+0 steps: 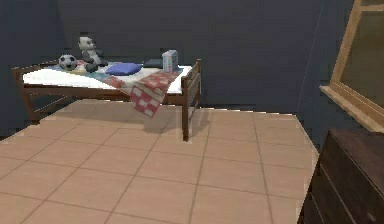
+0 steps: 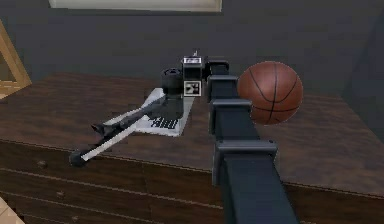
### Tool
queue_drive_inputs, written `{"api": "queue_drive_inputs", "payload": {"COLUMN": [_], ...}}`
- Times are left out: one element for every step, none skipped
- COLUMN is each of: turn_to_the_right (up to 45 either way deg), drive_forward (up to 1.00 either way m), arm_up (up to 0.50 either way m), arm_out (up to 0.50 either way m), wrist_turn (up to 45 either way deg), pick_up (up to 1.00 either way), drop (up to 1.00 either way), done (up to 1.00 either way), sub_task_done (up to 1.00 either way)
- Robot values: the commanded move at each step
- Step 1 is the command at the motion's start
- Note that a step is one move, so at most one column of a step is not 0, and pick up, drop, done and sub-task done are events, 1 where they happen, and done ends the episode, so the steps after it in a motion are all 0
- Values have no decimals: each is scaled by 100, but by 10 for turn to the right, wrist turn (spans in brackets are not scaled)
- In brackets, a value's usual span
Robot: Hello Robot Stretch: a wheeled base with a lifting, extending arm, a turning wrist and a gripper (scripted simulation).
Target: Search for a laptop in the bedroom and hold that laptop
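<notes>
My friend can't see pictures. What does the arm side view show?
The robot's dark arm reaches over a wooden dresser top, its claw at a grey laptop lying there; whether it holds anything cannot be told. A basketball sits at the view's right.

Bed (image 1: 60, 85) sits back left in the forward view, along the far wall. On it, going from the left: a ball (image 1: 66, 62), a toy figure (image 1: 88, 52) just right of and behind it, a pillow (image 1: 122, 68), then a box (image 1: 170, 59) near the right end. A blanket (image 1: 148, 95) hangs over the front edge, right of the middle. Floor (image 1: 150, 170) spreads out in front. A frame (image 1: 360, 70) is on the right wall, with a dresser (image 1: 350, 180) below it in the bottom right corner.

In the arm side view the dresser (image 2: 60, 110) top runs right across. A laptop (image 2: 165, 123) lies near the middle, with the gripper (image 2: 115, 135) across its left part, running out to the front left. A basketball (image 2: 270, 90) stands to the laptop's right, apart from it. The arm (image 2: 240, 150) comes up between those two, with the wrist (image 2: 165, 85) at the laptop's far edge.
</notes>
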Motion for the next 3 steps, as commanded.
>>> {"api": "queue_drive_inputs", "payload": {"turn_to_the_right": [0, 0, 0], "drive_forward": [0, 0, 0], "arm_up": [0, 0, 0], "arm_out": [0, 0, 0], "wrist_turn": [450, 390, 0], "pick_up": [0, 0, 100], "drop": [0, 0, 0], "done": [0, 0, 0], "sub_task_done": [0, 0, 0]}}
